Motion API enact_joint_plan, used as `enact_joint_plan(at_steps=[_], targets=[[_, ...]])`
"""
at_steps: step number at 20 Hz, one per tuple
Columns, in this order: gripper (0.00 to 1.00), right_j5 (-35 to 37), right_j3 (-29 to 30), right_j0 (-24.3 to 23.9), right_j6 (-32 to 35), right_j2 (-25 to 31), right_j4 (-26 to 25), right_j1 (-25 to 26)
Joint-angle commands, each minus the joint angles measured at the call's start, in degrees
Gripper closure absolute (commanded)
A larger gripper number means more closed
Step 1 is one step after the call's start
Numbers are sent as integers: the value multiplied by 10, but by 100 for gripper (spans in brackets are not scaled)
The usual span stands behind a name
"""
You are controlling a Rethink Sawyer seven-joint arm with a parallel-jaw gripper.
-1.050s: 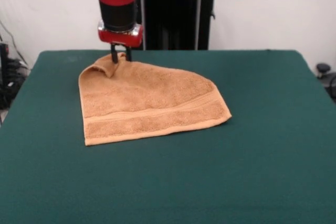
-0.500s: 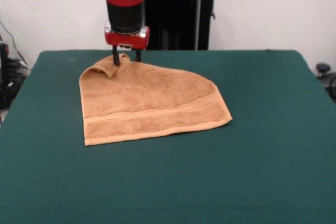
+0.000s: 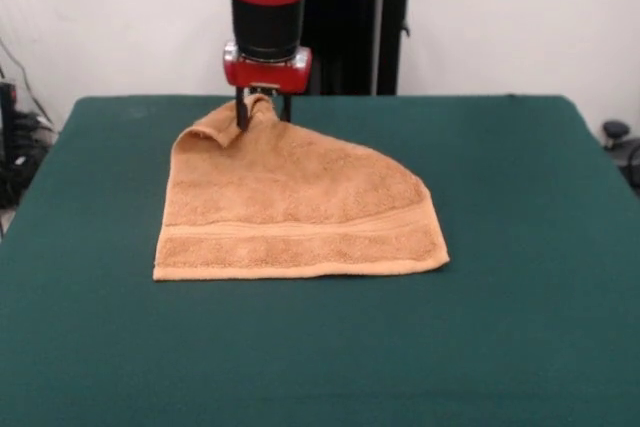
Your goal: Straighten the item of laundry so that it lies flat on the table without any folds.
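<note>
The orange-tan towel (image 3: 295, 207), the item of laundry, lies on the dark green table (image 3: 500, 277) left of centre. Its near short edge with the woven band lies flat and almost parallel to the table's front. The far part narrows to a bunched peak, with a folded lip on the peak's left. My gripper (image 3: 262, 112) comes down from the red and black arm onto that peak and is shut on the towel's far corner, holding it slightly raised. The far right corner of the towel is folded under or hidden.
A black pedestal (image 3: 345, 37) stands behind the table's far edge. Cables and dark gear (image 3: 15, 147) sit off the table's left side, and a small dark object (image 3: 615, 132) off its right.
My gripper has moved right along the far side with the towel's corner in it. The towel has swung round, so its near banded edge now lies almost level.
</note>
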Motion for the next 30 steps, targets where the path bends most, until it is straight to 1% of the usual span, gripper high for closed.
enact_joint_plan(at_steps=[1, 4, 6, 14, 22, 24, 25, 28, 30], targets=[[0, 63, 2, 37, 66, 24, 71, -67], [0, 82, 15, 44, 63, 18, 91, -103], [0, 89, 17, 45, 58, 16, 99, -110], [0, 91, 36, 45, 47, 9, 116, -135], [0, 84, 41, 47, 52, 8, 123, -136], [0, 66, 37, 45, 52, 12, 118, -123], [0, 55, 27, 46, 53, 12, 111, -103], [0, 20, -17, 51, 53, 11, 88, -12], [0, -5, -43, 60, 55, 6, 74, 28]])
